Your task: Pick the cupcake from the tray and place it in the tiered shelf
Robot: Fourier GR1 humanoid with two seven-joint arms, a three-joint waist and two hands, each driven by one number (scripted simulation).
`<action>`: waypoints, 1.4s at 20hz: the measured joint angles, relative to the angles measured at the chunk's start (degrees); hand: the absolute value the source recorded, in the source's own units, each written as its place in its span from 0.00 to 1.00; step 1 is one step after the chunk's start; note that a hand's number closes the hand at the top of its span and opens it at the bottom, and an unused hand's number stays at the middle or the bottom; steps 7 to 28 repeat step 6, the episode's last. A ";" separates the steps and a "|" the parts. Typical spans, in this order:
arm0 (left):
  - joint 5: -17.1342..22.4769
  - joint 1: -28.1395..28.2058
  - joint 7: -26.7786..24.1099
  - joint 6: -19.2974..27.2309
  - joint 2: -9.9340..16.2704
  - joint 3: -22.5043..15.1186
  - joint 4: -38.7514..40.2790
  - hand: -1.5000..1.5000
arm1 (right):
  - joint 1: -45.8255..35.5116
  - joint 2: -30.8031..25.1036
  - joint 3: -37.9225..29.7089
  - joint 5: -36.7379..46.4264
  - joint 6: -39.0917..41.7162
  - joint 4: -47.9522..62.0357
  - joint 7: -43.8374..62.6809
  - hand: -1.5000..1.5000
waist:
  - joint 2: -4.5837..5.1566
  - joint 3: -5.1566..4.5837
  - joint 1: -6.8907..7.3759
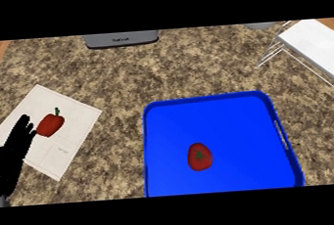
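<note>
Cupcake-task item [199, 157]: one small red, rounded object with a dark centre, lying in one blue tray [220, 106]. One red pepper [51, 124] rests on white paper [70, 136]. Left hand [10, 155] is flat, fingers straight, beside it; one white shelf [317, 45] at the far right.

We look steeply down from head height onto the granite counter [196, 68], with the blue tray [220, 106] nearest our lower edge.

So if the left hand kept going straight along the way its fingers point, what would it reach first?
Probably the red bell pepper on the white sheet: the left hand, open at the view's left edge, points up and slightly right, with its fingertips just short of the pepper. Its height above the counter is unclear, so it might pass over.
</note>
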 measured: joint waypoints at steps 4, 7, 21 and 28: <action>0.23 1.23 -0.16 0.54 -0.02 1.01 -0.10 0.50 | 2.37 -2.22 -7.56 -6.55 6.82 -4.33 0.07 0.00 | -0.62 -0.02 -1.68; 0.27 2.39 -0.47 0.50 -0.04 1.32 -0.28 0.50 | 3.64 -3.17 -11.64 -9.62 9.79 -5.76 -0.35 0.00 | -0.88 -0.03 -2.31; 0.27 2.39 -0.47 0.50 -0.04 1.32 -0.28 0.50 | 3.64 -3.17 -11.64 -9.62 9.79 -5.76 -0.35 0.00 | -0.88 -0.03 -2.31; 0.27 2.39 -0.47 0.50 -0.04 1.32 -0.28 0.50 | 3.64 -3.17 -11.64 -9.62 9.79 -5.76 -0.35 0.00 | -0.88 -0.03 -2.31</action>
